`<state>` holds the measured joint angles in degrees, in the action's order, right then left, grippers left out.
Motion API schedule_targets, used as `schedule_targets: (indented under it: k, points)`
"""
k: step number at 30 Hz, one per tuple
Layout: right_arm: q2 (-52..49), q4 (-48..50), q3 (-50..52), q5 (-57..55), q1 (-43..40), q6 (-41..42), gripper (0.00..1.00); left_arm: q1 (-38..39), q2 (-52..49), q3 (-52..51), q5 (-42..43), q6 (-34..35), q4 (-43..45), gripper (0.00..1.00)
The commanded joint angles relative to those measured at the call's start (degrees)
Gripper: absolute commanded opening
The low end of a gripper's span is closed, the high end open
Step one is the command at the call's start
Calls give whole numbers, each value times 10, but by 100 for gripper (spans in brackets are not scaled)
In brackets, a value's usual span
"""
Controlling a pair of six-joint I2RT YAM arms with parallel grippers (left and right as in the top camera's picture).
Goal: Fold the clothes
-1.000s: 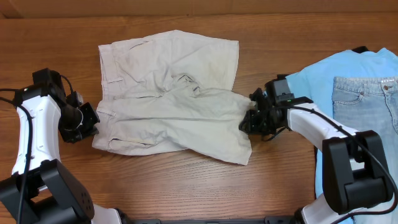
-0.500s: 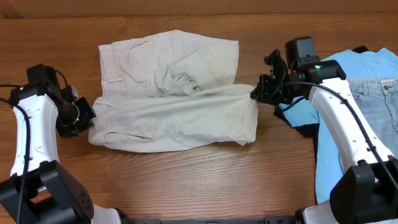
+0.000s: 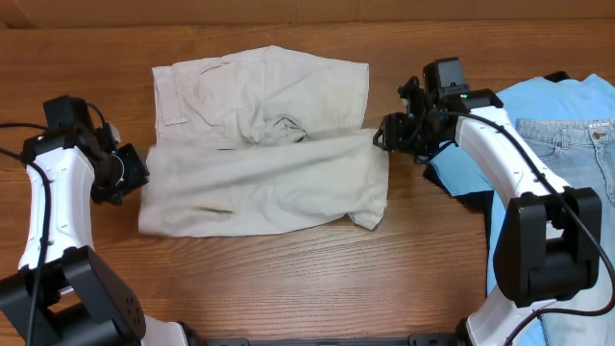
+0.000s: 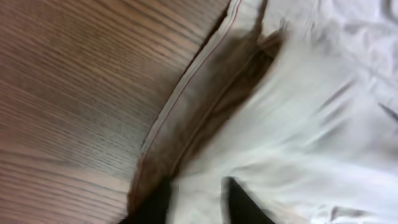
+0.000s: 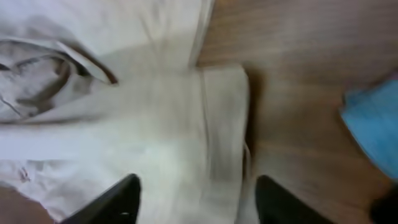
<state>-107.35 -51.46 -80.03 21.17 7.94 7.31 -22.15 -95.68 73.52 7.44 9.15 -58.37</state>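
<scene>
- While both arms flank them, I see the pale beige khaki cotton shorts (image 3: pixel 259 144) lying rumpled mid-way across the brown wooden table (image 3: pixel 288 288).
- Left gripper (image 3: pixel 133 173) sits at their left edge, fingers apart, with cloth between the tips.
- Right gripper (image 3: pixel 386 135) is at the right hem, fingers spread wide and clamping nothing.
- A light blue T-shirt (image 3: pixel 500 106) lies far right.
</scene>
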Motion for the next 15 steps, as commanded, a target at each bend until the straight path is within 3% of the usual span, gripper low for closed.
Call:
schedule_targets:
  k: [1, 3, 4, 9, 15]
  points:
    - [23, -45, -10, -14, -9, -3, 69, 1, 3, -5, 33, -27, -10, 61]
    - [30, -98, -10, -15, -9, -3, 72, 0, 3, -5, 57, -41, -10, 78]
    - [30, -138, -10, -16, -9, -3, 72, 0, 3, -5, 62, -49, -10, 80]
    - [29, -181, 31, -8, -2, -3, 70, 0, 3, -5, 58, -49, -28, 76]
    - [29, -105, 104, 75, 0, -3, 66, -1, 3, -5, -6, 4, -77, 72]
